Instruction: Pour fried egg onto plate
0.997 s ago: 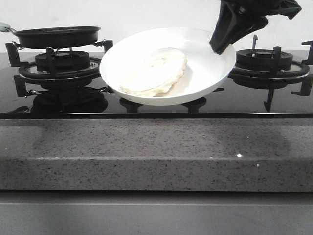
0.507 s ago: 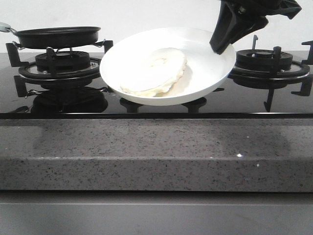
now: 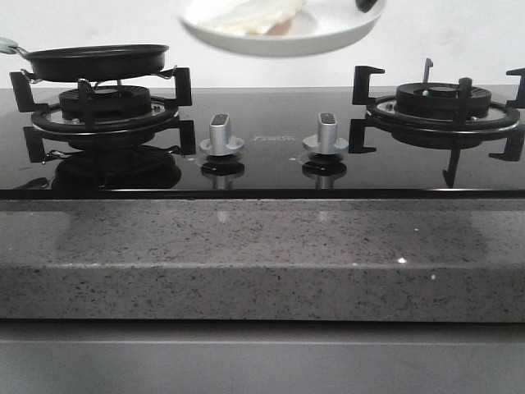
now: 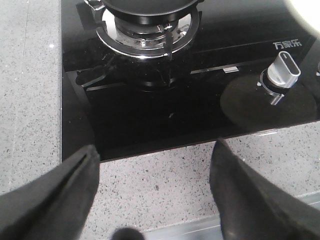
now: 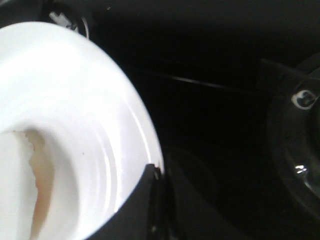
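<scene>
Transfer status: the fried egg (image 3: 243,15) lies on the plate (image 3: 283,41), so the pour appears complete. The plate is held high above the hob, at the top edge of the front view, well clear of the two control knobs (image 3: 221,134). The right end effector (image 5: 150,200) pinches the plate rim. The left end effector (image 4: 155,195) is spread wide and empty above the bench (image 3: 262,254) edge. The black pan (image 3: 94,61) sits on the left burner. Remaining action, by judgement: set the plate down.
</scene>
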